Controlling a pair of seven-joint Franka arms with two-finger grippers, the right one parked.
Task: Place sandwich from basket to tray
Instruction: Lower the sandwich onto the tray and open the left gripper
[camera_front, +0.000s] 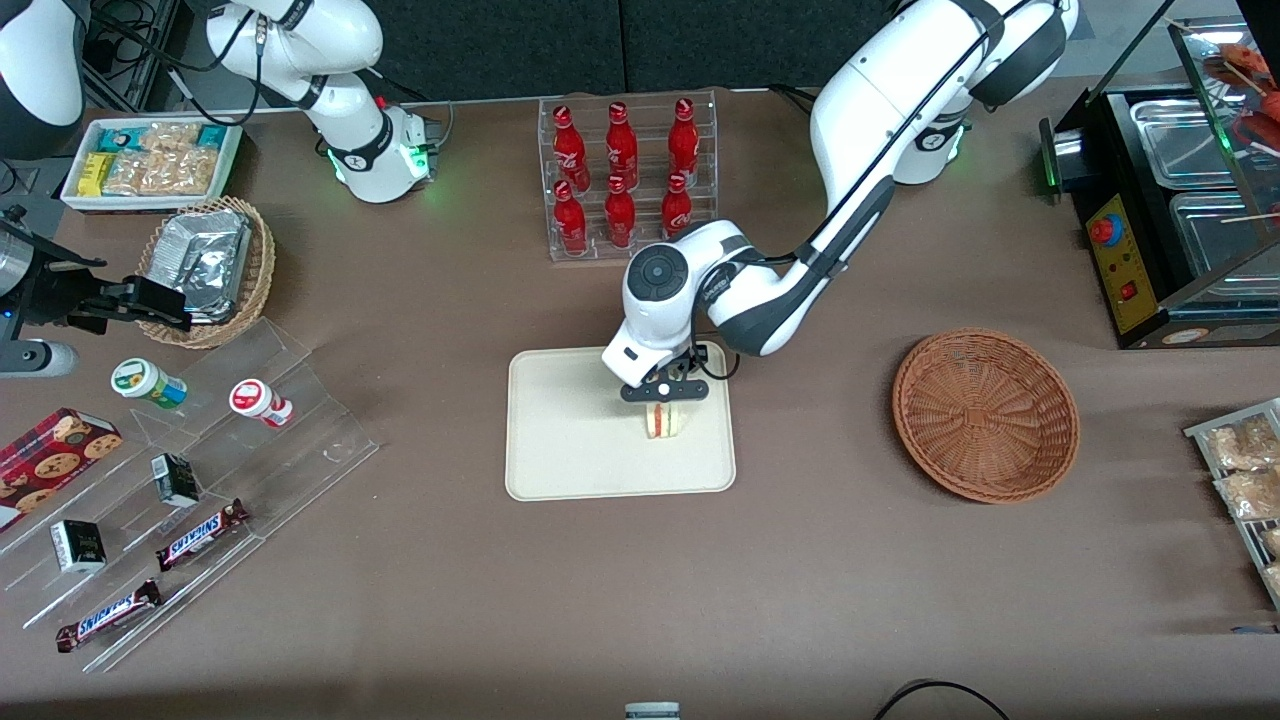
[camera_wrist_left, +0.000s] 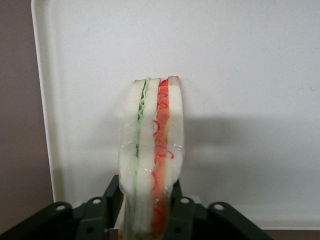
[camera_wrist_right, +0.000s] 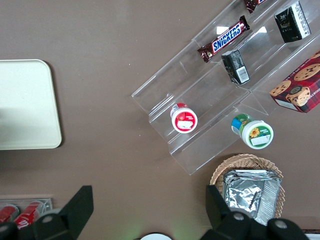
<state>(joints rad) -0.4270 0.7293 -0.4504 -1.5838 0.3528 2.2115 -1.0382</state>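
The sandwich (camera_front: 662, 420) stands on its edge on the tray (camera_front: 570, 440), near the tray's edge toward the basket (camera_front: 985, 413); my pincer (camera_front: 664, 404) is clamped on it from above, a finger (camera_wrist_left: 107, 200) pressed against each bread face; the basket sits well apart on the surface (camera_front: 800, 560), toward my arm's end.

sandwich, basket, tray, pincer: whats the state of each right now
sandwich: upright on its edge, over the tray, gripped
basket: empty, apart from the tray
tray: flat on the table, sandwich over it
pincer: above the tray, shut on the sandwich
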